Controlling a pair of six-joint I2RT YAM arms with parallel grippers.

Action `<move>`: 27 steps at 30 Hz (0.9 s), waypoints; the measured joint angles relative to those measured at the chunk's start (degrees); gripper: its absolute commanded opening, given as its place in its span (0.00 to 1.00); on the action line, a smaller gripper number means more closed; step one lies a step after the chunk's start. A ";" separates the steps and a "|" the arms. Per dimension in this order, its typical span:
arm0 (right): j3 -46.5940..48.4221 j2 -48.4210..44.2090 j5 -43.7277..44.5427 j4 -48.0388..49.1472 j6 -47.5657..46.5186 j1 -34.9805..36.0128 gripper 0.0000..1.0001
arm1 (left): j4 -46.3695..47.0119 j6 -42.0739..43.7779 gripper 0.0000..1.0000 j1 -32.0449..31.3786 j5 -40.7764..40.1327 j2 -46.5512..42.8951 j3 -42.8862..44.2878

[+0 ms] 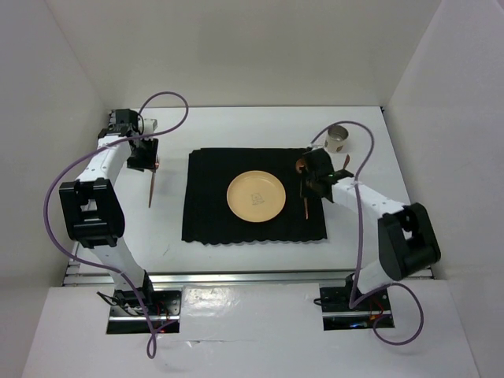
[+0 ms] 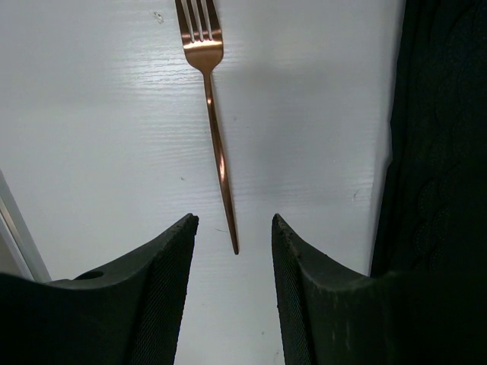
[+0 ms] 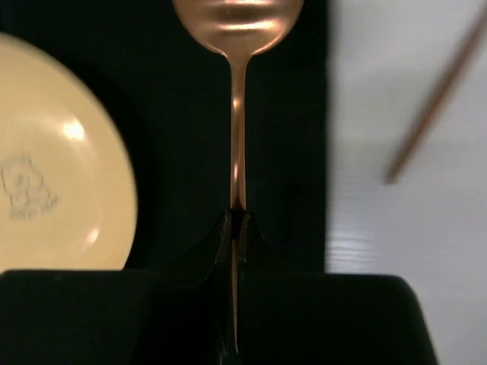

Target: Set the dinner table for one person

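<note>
The white dinner table (image 1: 260, 126) carries a black mat (image 1: 209, 213) with a cream plate (image 1: 256, 197) on it. My right gripper (image 3: 237, 217) is shut on the handle of a copper spoon (image 3: 238, 114), over the mat's right strip just right of the plate (image 3: 53, 152). From above, the spoon (image 1: 307, 206) runs front to back under the right gripper (image 1: 312, 183). A copper fork (image 2: 213, 129) lies on the table left of the mat, tines pointing away. My left gripper (image 2: 234, 220) is open, with the end of the fork's handle just ahead, between its fingertips.
A small metal cup (image 1: 337, 138) stands behind the mat's right corner. A thin copper utensil handle (image 3: 430, 106) lies on the white table right of the mat. The mat's edge (image 2: 441, 152) runs close to the right of the left gripper. White walls enclose the table.
</note>
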 measured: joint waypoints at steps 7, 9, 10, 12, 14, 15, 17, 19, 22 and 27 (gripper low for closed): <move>-1.42 10.14 -7.39 0.48 0.02 3.39 0.00 | 0.04 0.00 0.52 0.35 0.39 -0.02 -0.48; -1.07 11.34 -8.04 1.11 0.87 3.39 0.00 | 0.04 0.00 0.52 0.63 0.44 -0.07 -0.83; -1.03 11.37 -8.28 1.64 1.33 3.39 0.00 | -0.02 0.00 0.52 0.79 0.57 -0.11 -0.96; -0.92 11.85 -8.68 2.47 2.56 3.39 0.00 | 0.04 0.00 0.52 1.29 1.01 -0.24 -1.11; -0.92 11.93 -8.94 2.89 3.39 3.39 0.00 | 0.07 0.00 0.52 1.68 1.36 -0.33 -1.11; -0.92 11.96 -9.14 3.10 3.65 3.39 0.00 | 0.07 0.00 0.52 1.92 1.46 -0.35 -1.11; -0.87 12.04 -9.29 3.19 4.04 3.39 0.00 | 0.07 0.00 0.52 2.25 1.73 -0.35 -1.11; -0.46 12.55 -9.38 3.04 4.13 3.39 0.00 | 0.07 0.00 0.52 2.40 1.90 -0.35 -1.11; 0.96 13.70 -9.55 2.47 4.46 3.39 0.26 | 0.07 0.00 0.52 2.51 1.97 -0.35 -1.11; 2.84 14.01 -9.60 0.28 5.86 3.39 0.55 | 0.07 0.00 0.52 2.51 2.21 -0.35 -1.11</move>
